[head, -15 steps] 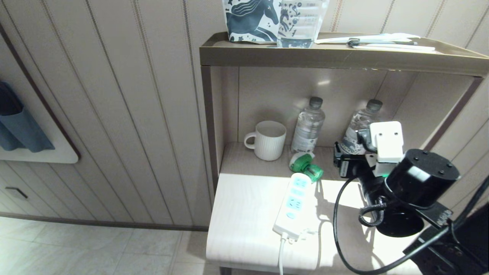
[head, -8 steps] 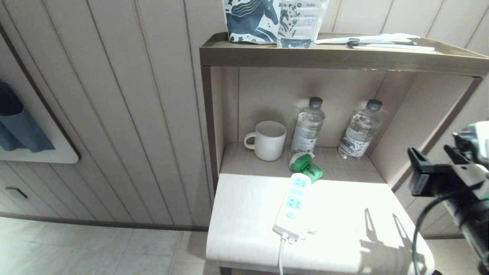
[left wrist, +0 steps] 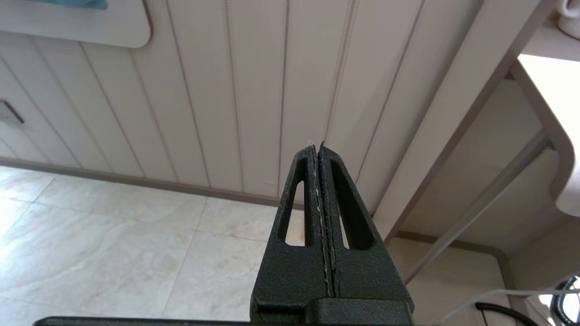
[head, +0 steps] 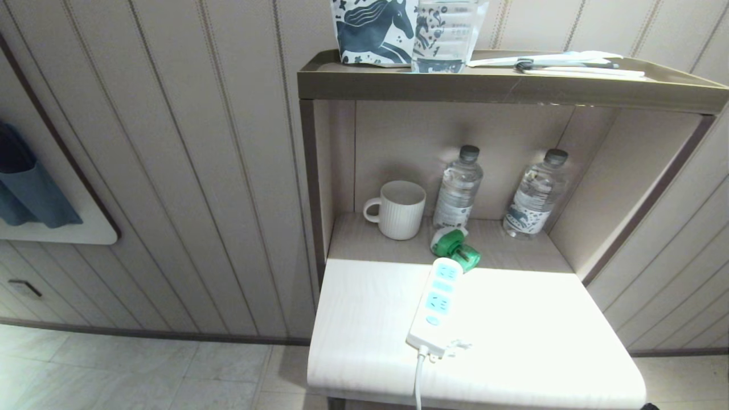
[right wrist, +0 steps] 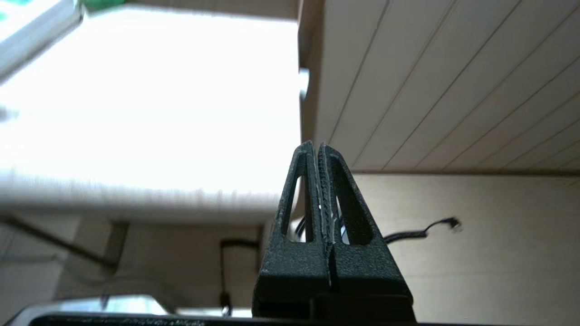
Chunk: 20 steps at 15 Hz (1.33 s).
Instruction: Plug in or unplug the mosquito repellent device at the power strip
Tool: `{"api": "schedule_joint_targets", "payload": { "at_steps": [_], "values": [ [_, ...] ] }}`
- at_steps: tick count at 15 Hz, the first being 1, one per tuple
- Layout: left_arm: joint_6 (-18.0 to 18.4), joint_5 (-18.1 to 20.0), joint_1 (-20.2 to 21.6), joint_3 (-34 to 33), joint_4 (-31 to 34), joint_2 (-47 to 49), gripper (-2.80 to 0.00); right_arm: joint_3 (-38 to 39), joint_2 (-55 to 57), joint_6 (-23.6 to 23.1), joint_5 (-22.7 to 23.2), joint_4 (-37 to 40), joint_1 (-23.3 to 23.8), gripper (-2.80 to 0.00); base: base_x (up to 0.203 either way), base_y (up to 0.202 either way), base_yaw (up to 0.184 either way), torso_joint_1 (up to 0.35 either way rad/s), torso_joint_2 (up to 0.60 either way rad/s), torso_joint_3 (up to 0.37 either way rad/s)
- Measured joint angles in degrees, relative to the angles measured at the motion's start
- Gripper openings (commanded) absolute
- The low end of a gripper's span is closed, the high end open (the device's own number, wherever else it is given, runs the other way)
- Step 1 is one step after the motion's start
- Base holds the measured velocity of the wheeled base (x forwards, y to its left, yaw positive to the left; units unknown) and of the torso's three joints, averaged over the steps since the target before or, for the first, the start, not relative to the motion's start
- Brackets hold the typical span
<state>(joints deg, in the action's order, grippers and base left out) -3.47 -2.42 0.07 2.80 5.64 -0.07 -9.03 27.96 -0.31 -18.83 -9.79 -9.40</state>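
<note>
there, one mug, two water bottles (both upright), one power strip

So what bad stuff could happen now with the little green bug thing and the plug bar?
The mosquito repellent device lies tipped on its side at the far end of the power strip, not plugged in, so it may roll when grabbed. A water bottle stands just behind it; a reaching gripper could knock it over near the sockets. The strip lies loose on the table, so pushing a plug in might slide it.
</note>
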Motion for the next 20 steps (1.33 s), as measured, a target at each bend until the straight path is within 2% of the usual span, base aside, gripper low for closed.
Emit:
{"api": "schedule_joint_targets", "payload": {
  "at_steps": [1, 4, 6, 8, 9, 12, 20],
  "values": [
    [0.0, 0.01, 0.0, 0.0, 0.02, 0.0, -2.8, 2.71, -4.16, 0.72, 3.0, 3.09, 2.2, -2.8, 0.0, 0.0, 0.0, 0.0, 0.0, 0.0],
    [0.01, 0.0, 0.0, 0.0, 0.05, 0.0, -2.8, 7.28, -14.02, 1.16, 8.24, 3.6, 7.11, -2.8, 0.0, 0.0, 0.0, 0.0, 0.0, 0.0],
    [0.0, 0.0, 0.0, 0.0, 0.04, 0.0, -2.8, 8.1, -19.76, 0.31, 10.36, 3.85, 8.48, -2.8, 0.0, 0.0, 0.0, 0.0, 0.0, 0.0],
    [0.0, 0.0, 0.0, 0.0, 0.03, 0.0, -2.8, 8.04, -24.34, -2.03, 14.83, 7.08, 8.89, -2.8, 0.0, 0.0, 0.0, 0.0, 0.0, 0.0],
    [0.01, 0.01, 0.0, 0.0, 0.05, 0.0, -2.8, 7.94, -25.62, -1.64, 16.51, 8.12, 8.97, -2.8, 0.0, 0.0, 0.0, 0.0, 0.0, 0.0],
    [0.01, 0.01, 0.0, 0.0, 0.05, 0.0, -2.8, 8.84, -27.37, 1.61, 17.45, 9.26, 9.04, -2.8, 0.0, 0.0, 0.0, 0.0, 0.0, 0.0],
    [0.0, 0.0, 0.0, 0.0, 0.02, 0.0, -2.8, 9.03, -27.96, 1.48, 17.56, 9.58, 9.1, -2.8, 0.0, 0.0, 0.0, 0.0, 0.0, 0.0]
  ]
}}
